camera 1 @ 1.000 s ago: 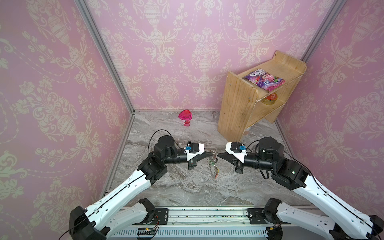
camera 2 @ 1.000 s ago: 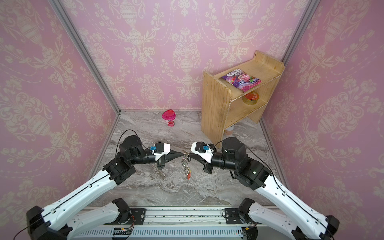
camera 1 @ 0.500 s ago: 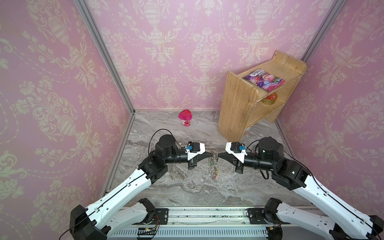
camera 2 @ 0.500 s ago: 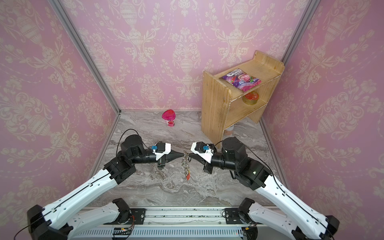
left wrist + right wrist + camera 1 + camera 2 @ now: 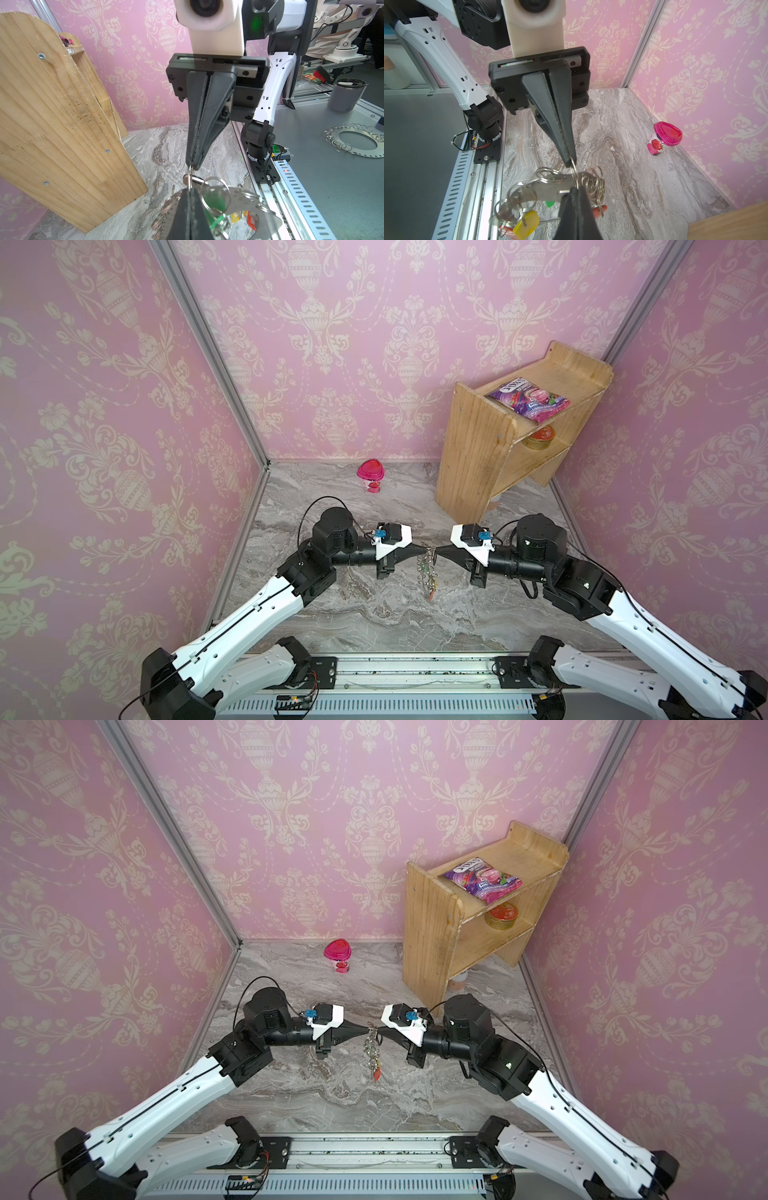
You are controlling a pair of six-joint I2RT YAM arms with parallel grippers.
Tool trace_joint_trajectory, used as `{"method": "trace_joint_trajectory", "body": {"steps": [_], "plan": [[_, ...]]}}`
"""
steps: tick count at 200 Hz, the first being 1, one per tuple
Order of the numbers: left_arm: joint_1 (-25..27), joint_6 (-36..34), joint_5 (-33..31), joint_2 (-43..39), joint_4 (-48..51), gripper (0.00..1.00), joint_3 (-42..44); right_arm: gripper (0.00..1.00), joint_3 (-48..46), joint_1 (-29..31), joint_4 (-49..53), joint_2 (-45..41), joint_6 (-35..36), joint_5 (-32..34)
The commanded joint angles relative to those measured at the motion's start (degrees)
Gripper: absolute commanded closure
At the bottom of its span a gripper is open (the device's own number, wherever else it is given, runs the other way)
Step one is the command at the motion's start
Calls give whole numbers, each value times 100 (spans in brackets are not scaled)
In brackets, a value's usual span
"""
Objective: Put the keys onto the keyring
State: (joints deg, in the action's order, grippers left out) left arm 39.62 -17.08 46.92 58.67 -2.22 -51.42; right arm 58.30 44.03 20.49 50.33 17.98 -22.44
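currently: keyring hung between two closed pincers, key not located

**findings.** both top views show the arms meeting tip to tip above the marble counter [image 5: 374, 614]. the left pincer [image 5: 424, 549] has its jaws pressed together, and so does the right pincer [image 5: 437, 551]. both wrist views show one thin split ring running edge-on between the two tips. as far as can be told, each pincer is clamped on that same ring. the keyring [image 5: 428, 572] hangs below this point, clear of the counter. its plate [image 5: 234, 197] is crowded with loose rings and carries a green tag [image 5: 214, 202], a yellow tag [image 5: 527, 225] and a red one. the keys with the black tag cannot be picked out. a small silver piece sits at the gripped ring in the left wrist view, but i cannot say it is the key.

**risks, as judged.**
- both grips are at the very tips on thin round wire. any pull apart or twist could let the ring slip, and the plate would drop to the counter.
- the tips stand almost touching, so a small misalignment could push one against the other and lever the ring out.
- the plate hangs freely with its weight below the grip. a quick arm motion could set it swinging and pull at the hold.
- neighbouring rings crowd the gripped one and could snag during threading.
- the wooden shelf [image 5: 478, 456] and the pink-lidded cup [image 5: 370, 477] stand well apart and pose no hazard.
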Motion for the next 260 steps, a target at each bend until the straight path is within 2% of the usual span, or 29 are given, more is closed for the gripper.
{"method": "trace_joint_trajectory", "body": {"steps": [1, 90, 137, 189, 260], "plan": [[45, -54, 268, 56, 231, 100, -157, 100, 219, 57, -318, -142, 18, 47], [39, -50, 165, -47, 163, 100, -116, 100, 198, 70, -257, -117, -10, 27], [31, 21, 158, -119, 108, 100, -105, 100, 300, 171, 104, 78, 95, -6], [29, 62, 139, -137, 100, 100, -109, 100, 386, 368, 453, 120, 263, 229], [-34, 186, 161, -102, -57, 100, -89, 100, 309, 405, 297, -120, 194, 551]]}}
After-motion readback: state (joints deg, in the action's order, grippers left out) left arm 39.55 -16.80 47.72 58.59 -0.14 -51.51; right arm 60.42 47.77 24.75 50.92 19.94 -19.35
